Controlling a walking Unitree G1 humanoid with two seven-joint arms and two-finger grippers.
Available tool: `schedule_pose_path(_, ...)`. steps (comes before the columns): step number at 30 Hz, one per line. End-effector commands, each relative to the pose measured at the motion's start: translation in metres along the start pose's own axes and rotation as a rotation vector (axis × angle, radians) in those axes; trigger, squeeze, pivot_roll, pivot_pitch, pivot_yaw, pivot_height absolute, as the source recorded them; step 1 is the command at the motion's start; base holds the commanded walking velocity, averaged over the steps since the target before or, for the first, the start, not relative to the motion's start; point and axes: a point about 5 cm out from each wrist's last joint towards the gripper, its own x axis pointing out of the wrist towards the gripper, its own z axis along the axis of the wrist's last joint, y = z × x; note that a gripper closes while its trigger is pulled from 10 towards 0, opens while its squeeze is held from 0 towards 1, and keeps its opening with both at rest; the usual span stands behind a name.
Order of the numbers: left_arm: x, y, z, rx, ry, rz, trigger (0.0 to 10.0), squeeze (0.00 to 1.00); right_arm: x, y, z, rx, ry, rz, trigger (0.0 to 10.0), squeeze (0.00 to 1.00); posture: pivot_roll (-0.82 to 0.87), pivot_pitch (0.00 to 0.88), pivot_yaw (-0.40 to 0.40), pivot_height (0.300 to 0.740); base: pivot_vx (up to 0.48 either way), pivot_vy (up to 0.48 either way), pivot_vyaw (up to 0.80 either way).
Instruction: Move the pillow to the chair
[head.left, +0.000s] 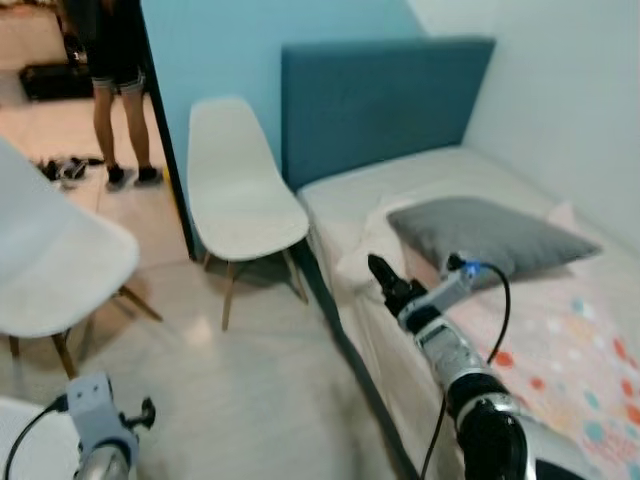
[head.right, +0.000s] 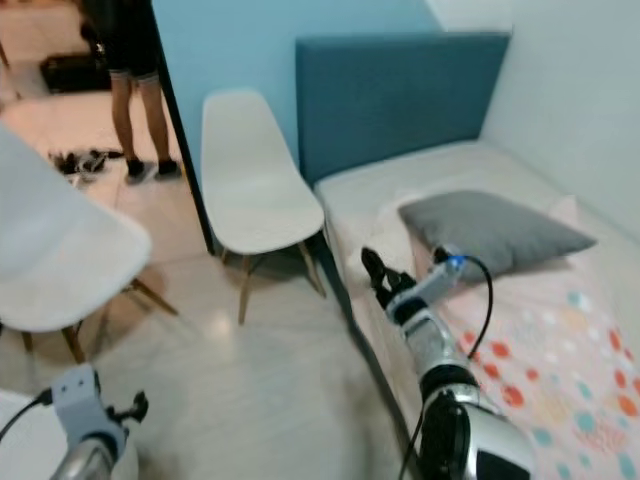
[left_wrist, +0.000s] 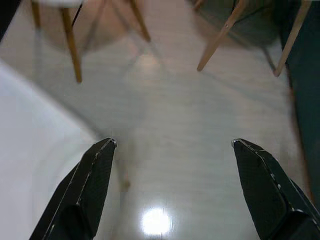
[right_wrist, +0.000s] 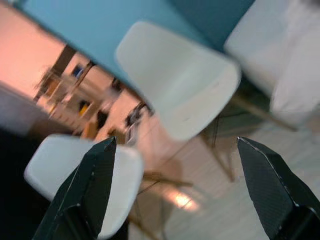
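The grey pillow (head.left: 490, 238) lies on the bed (head.left: 560, 340) near the blue headboard (head.left: 380, 95). A white chair (head.left: 240, 190) stands on the floor beside the head of the bed, its seat bare. My right gripper (head.left: 383, 274) is raised over the bed's near edge, a little left of the pillow and not touching it. In the right wrist view, the right gripper (right_wrist: 175, 142) is open, with the white chair (right_wrist: 185, 85) beyond it. My left arm (head.left: 95, 410) hangs low at the left. The left gripper (left_wrist: 172, 142) is open over the floor.
A second white chair (head.left: 50, 260) stands at the left. A person (head.left: 115, 90) stands in the doorway, with shoes (head.left: 65, 168) on the floor nearby. A white cloth (head.left: 362, 258) lies at the bed's edge. A white rounded surface (left_wrist: 30, 150) sits under my left arm.
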Motion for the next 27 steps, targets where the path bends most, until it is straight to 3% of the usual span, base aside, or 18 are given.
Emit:
schedule_pose_path(1,-0.001,-0.005,-0.003,-0.014,0.003,-0.012,10.0,0.0,-0.004,-0.009,0.01,0.013,-0.045,-0.055,10.0,0.0,-0.09,0.021,-0.034,0.74,0.45,0.0,-0.73)
schedule_pose_path(6,-0.002,-0.008,-0.007,-0.013,0.014,-0.024,10.0,0.0,-0.007,-0.018,0.031,0.03,-0.129,-0.124,10.0,0.0,-0.09,0.024,-0.032,0.74,0.398,0.0,-0.73)
schedule_pose_path(10,-0.003,-0.009,-0.009,-0.007,0.023,-0.034,10.0,0.0,-0.007,-0.016,0.056,0.031,-0.209,-0.098,10.0,0.0,-0.1,0.03,-0.026,0.74,0.386,0.0,-0.73)
schedule_pose_path(14,-0.004,-0.01,-0.011,0.001,0.031,-0.043,10.0,0.0,-0.007,-0.009,0.099,-0.016,-0.325,-0.055,10.0,0.0,-0.11,0.033,-0.021,0.74,0.417,0.0,-0.73)
schedule_pose_path(19,-0.004,-0.011,-0.012,0.002,0.034,-0.046,10.0,0.0,-0.009,-0.008,0.11,-0.035,-0.353,-0.056,10.0,0.0,-0.11,0.033,-0.022,0.74,0.319,0.0,-0.73)
schedule_pose_path(20,-0.004,-0.012,-0.013,0.005,0.037,-0.05,10.0,0.0,-0.013,-0.012,0.122,-0.072,-0.374,-0.094,10.0,0.0,-0.11,0.033,-0.027,0.74,0.319,0.0,-0.73)
schedule_pose_path(21,-0.005,-0.013,-0.014,0.009,0.042,-0.053,10.0,0.0,-0.024,-0.028,0.13,-0.109,-0.377,-0.215,10.0,0.0,-0.12,0.033,-0.033,0.74,0.307,0.0,-0.73)
schedule_pose_path(22,-0.005,-0.013,-0.014,0.009,0.042,-0.053,10.0,0.0,-0.024,-0.028,0.13,-0.109,-0.377,-0.215,10.0,0.0,-0.12,0.033,-0.033,0.74,0.307,0.0,-0.73)
schedule_pose_path(23,-0.006,-0.013,-0.016,0.017,0.05,-0.046,10.0,0.0,-0.036,-0.045,0.13,-0.132,-0.357,-0.336,10.0,0.0,-0.12,0.033,-0.035,0.74,0.255,0.0,-0.73)
schedule_pose_path(24,-0.006,-0.013,-0.018,0.023,0.063,-0.034,10.0,0.0,-0.044,-0.058,0.125,-0.148,-0.319,-0.428,10.0,0.0,-0.12,0.032,-0.034,0.74,0.0,0.0,-0.73)
schedule_pose_path(25,-0.006,-0.013,-0.018,0.023,0.063,-0.034,10.0,0.0,-0.044,-0.058,0.125,-0.148,-0.319,-0.428,10.0,0.0,-0.12,0.032,-0.034,0.74,0.0,0.0,-0.73)
schedule_pose_path(26,-0.008,-0.011,-0.022,0.031,0.077,-0.025,10.0,0.0,-0.051,-0.073,0.1,-0.144,-0.2,-0.509,10.0,0.0,-0.12,0.031,-0.031,0.74,0.0,0.0,0.0)
schedule_pose_path(27,-0.008,-0.011,-0.022,0.032,0.079,-0.025,10.0,0.0,-0.051,-0.075,0.094,-0.141,-0.174,-0.517,10.0,0.0,-0.12,0.031,-0.031,0.74,0.0,0.0,0.0)
